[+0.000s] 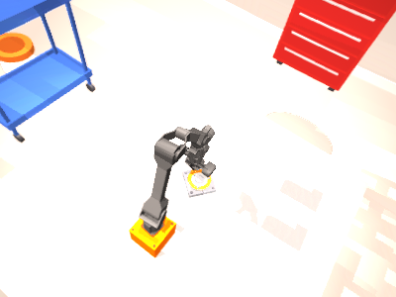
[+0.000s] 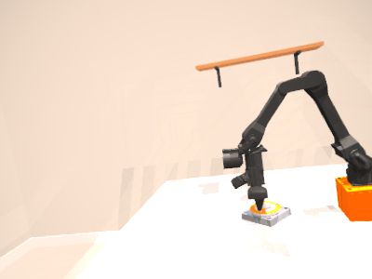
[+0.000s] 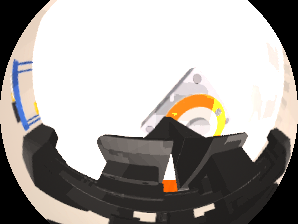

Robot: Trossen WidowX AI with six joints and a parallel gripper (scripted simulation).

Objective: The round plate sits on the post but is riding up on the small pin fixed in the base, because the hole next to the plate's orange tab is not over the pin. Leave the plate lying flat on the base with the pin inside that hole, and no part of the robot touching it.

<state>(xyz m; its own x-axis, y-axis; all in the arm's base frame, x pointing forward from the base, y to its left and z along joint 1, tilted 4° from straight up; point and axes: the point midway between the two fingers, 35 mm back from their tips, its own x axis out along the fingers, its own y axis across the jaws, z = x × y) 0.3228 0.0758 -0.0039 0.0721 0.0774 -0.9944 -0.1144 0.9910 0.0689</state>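
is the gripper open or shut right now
Shut, holding nothing. In the exterior view the gripper fingers come together in one point, aimed down at the plate; nothing shows between them.
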